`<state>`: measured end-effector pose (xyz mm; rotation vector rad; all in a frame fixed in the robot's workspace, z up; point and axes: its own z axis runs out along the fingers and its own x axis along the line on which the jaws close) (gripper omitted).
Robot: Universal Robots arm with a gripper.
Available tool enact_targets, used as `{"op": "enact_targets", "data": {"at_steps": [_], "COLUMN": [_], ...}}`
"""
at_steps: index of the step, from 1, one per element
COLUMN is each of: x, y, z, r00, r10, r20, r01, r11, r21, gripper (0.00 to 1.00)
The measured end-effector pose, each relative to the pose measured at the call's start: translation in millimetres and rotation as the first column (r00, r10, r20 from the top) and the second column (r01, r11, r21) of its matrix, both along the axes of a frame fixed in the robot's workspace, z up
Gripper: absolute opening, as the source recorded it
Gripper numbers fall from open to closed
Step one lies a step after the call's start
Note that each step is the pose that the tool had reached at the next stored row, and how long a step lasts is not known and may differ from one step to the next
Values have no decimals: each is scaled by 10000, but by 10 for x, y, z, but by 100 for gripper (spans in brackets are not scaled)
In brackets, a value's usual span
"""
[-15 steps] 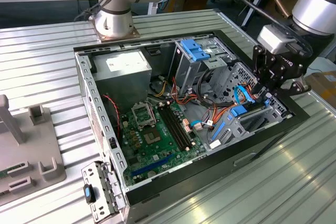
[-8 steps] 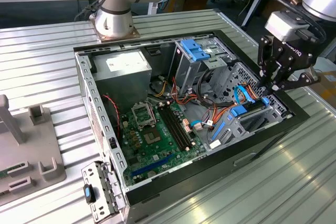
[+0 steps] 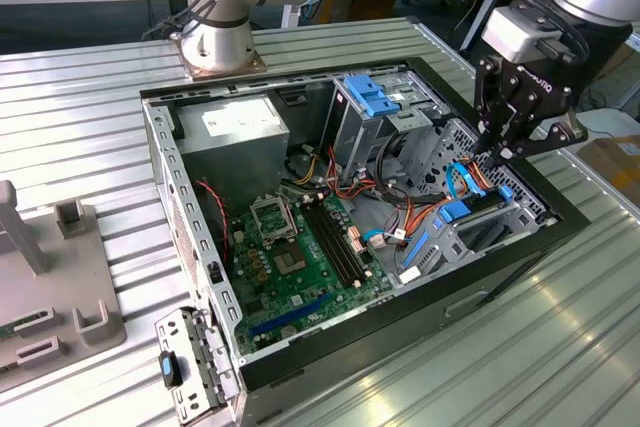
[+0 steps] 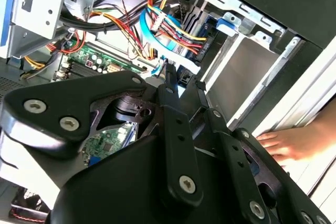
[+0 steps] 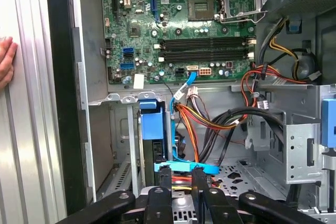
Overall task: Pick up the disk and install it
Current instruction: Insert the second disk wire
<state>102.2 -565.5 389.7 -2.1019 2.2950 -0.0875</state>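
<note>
The disk (image 3: pixel 458 212) stands edge-up in the grey drive cage at the near right corner of the open computer case (image 3: pixel 165 157). Its blue carrier (image 5: pixel 151 125) sticks up out of the cage in the first wrist view. My gripper (image 3: pixel 497 154) hangs just above that cage. Its fingers (image 5: pixel 166 178) are drawn close together with a thin slit between them, and I see nothing held. In both wrist views the gripper's tips (image 4: pixel 184 80) are against a flat blue cable (image 5: pixel 186 168) that runs beside the disk.
Bundles of red, yellow and orange wires (image 5: pixel 210 121) crowd the space beside the cage. The motherboard (image 3: pixel 300 247), a power supply (image 3: pixel 235 127) and a second cage with a blue clip (image 3: pixel 370 97) fill the case. A person's hand (image 4: pixel 294 142) rests on the table by the case wall.
</note>
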Motion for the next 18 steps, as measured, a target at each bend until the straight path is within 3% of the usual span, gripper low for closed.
{"op": "enact_targets", "data": {"at_steps": [18], "x": [-15], "y": [36], "z": [1], "r00": [10000], "r10": [-1], "r20": [-1], "r01": [1], "r11": [10000], "r21": [-2], "gripper": [29]}}
